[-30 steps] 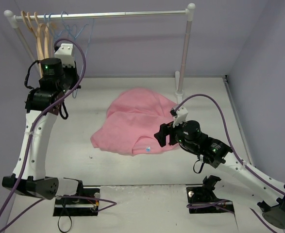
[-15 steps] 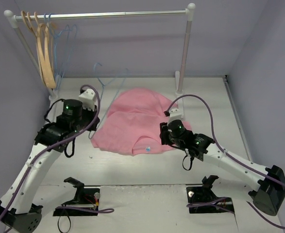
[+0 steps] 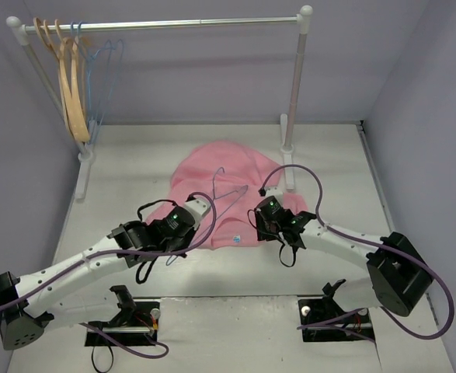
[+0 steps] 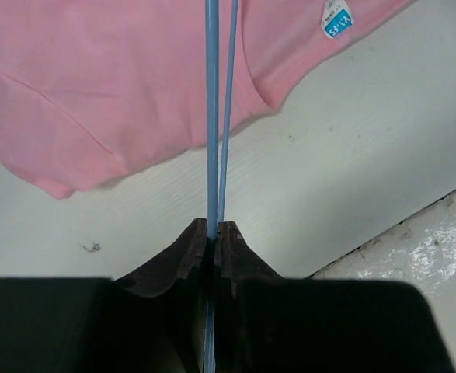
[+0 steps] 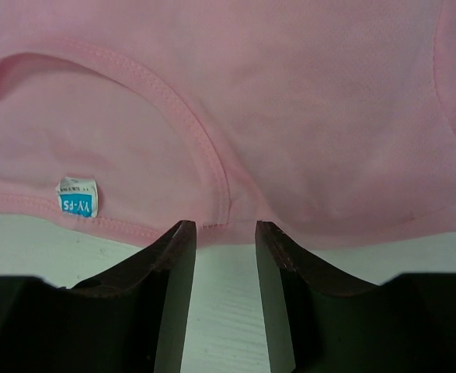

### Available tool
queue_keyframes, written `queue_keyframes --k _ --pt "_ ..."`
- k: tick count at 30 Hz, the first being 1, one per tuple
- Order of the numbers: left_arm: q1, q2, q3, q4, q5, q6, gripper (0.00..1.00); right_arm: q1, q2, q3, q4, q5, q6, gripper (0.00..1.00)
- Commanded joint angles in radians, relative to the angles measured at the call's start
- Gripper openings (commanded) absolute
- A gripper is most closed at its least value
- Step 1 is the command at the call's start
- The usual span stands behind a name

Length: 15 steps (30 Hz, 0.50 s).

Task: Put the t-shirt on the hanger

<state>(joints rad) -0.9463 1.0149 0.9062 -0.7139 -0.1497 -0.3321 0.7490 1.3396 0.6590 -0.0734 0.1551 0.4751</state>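
The pink t-shirt (image 3: 220, 190) lies crumpled on the table, neck opening toward the near edge, its white label (image 5: 77, 196) showing inside. My left gripper (image 3: 199, 208) is shut on a light-blue wire hanger (image 3: 235, 194) and holds it over the shirt's near left part. In the left wrist view the wires (image 4: 212, 116) run straight out from the closed gripper (image 4: 214, 227) across the shirt (image 4: 119, 78). My right gripper (image 3: 260, 227) is open. In its wrist view the gripper (image 5: 221, 227) sits at the shirt's neck hem (image 5: 212, 183), holding nothing.
A clothes rack stands at the back, its rail (image 3: 165, 23) carrying tan wooden hangers (image 3: 72, 85) and more blue wire hangers (image 3: 103, 66) at the left end. Its right post (image 3: 294, 85) stands just behind the shirt. Purple walls close in on the left, back and right.
My left arm brought a blue hanger from the rack down over the shirt's near left side. My right gripper moved in to the shirt's neck hem.
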Motion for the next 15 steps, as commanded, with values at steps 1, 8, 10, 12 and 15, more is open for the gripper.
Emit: queue_keyframes --k 1,8,10,12,15 --pt "-0.025 -0.045 0.013 0.048 -0.082 -0.068 0.00 -0.025 0.029 0.008 0.087 -0.020 0.028 0.38" --pt "-0.031 -0.136 -0.024 -0.001 -0.073 -0.111 0.00 -0.033 0.099 0.016 0.124 -0.045 0.026 0.38" --pt "-0.031 -0.169 -0.032 -0.012 -0.071 -0.116 0.00 -0.033 0.112 0.019 0.123 -0.046 0.025 0.38" --pt "-0.031 -0.188 -0.030 -0.030 -0.062 -0.117 0.00 -0.034 0.131 0.025 0.121 -0.037 0.026 0.36" --pt "-0.031 -0.214 -0.023 -0.053 -0.028 -0.104 0.00 -0.034 0.135 0.033 0.118 -0.019 0.026 0.26"
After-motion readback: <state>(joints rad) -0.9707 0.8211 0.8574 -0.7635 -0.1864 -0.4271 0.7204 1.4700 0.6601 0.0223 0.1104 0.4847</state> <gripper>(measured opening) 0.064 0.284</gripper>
